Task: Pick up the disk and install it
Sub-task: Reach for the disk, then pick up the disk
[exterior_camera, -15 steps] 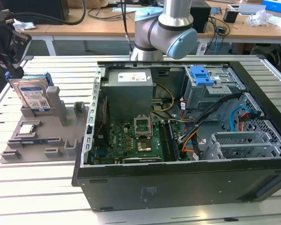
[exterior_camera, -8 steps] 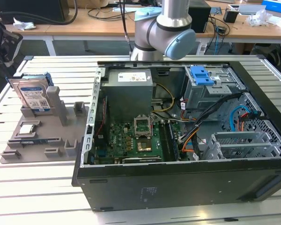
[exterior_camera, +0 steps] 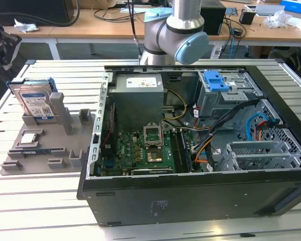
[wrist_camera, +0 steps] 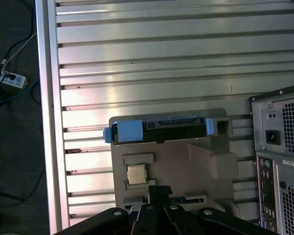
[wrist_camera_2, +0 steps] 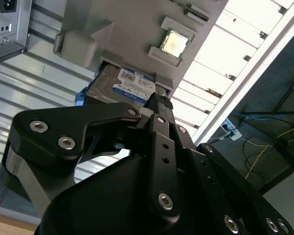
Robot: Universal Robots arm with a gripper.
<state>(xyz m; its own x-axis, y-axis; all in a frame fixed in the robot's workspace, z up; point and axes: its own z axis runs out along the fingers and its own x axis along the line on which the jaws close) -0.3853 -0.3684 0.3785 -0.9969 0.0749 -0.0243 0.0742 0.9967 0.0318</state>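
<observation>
Exterior view: the disk (exterior_camera: 36, 103) stands on its edge in a grey holder (exterior_camera: 52, 134) on the exterior view's left. The holder lies on the metal tabletop (exterior_camera: 40, 201), just beside the open computer case (exterior_camera: 190, 196). A small square chip (exterior_camera: 30, 139) sits in the holder in front of the disk. The arm (exterior_camera: 175, 30) rises behind the case.

The first wrist view looks straight down, so you see the disk (wrist_camera: 157, 129) as a thin edge with blue ends. The gripper (wrist_camera: 159, 190) hangs above the holder, near the chip (wrist_camera: 135, 174). Its jaws look pressed together, with nothing between them.

The second wrist view shows the white and blue label on the disk (wrist_camera_2: 132, 87), with the black gripper (wrist_camera_2: 159, 102) in front of it but not touching it.
</observation>
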